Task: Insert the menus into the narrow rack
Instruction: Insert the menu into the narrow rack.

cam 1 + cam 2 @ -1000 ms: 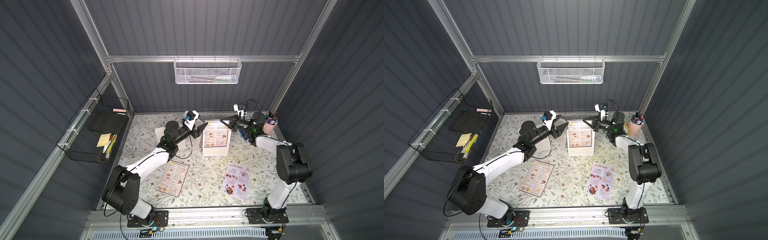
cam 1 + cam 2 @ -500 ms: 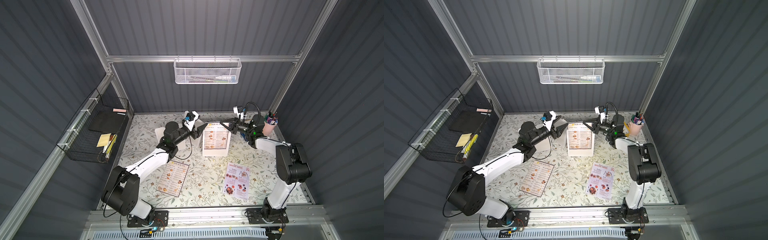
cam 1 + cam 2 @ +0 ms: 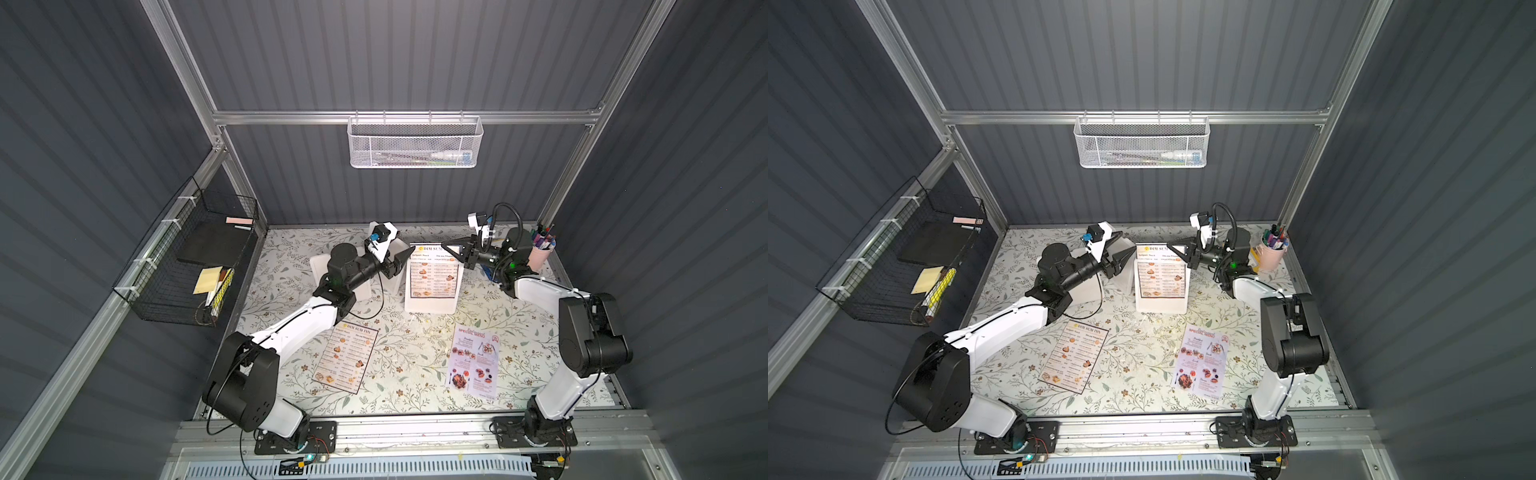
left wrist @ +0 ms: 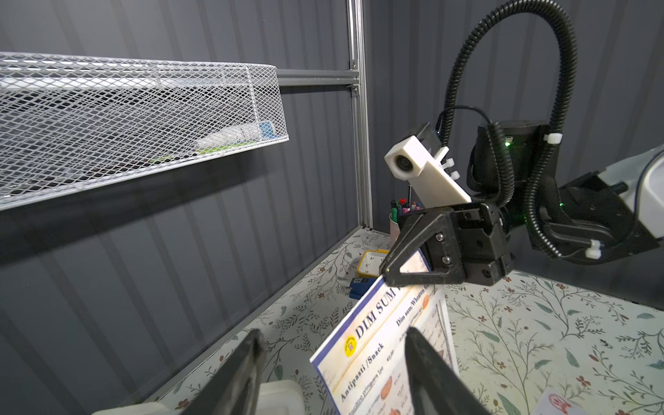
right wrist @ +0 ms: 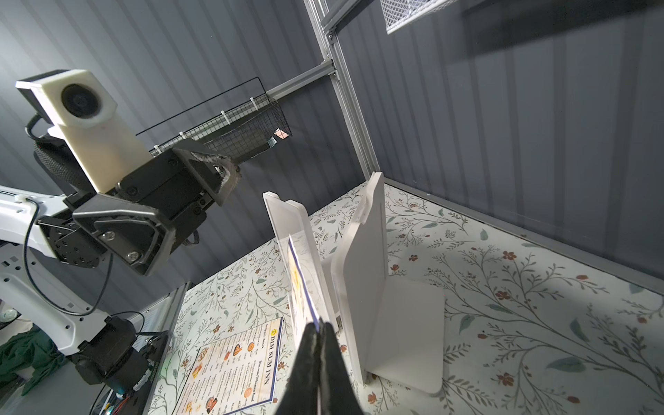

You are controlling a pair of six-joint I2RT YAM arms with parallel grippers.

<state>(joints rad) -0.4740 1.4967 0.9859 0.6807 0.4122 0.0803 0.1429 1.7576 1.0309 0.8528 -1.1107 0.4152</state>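
Your right gripper (image 3: 445, 245) is clamped on the top edge of the upright menu (image 3: 432, 276) at the white holder (image 3: 430, 306), left gripper (image 3: 402, 257) part open, empty, near it; flat menu (image 3: 345, 357) and lavender menu (image 3: 473, 365) lie on the table (image 3: 399, 332).

The left arm (image 3: 299, 320) and right arm (image 3: 540, 291) pair glossy white link shells with bulky black joint housings, and a ribbed black conduit (image 4: 564, 54) arches at 12 o'clock above the right wrist's white camera block (image 4: 416, 165) and black triangular fingers (image 4: 442, 248) with silver screws.
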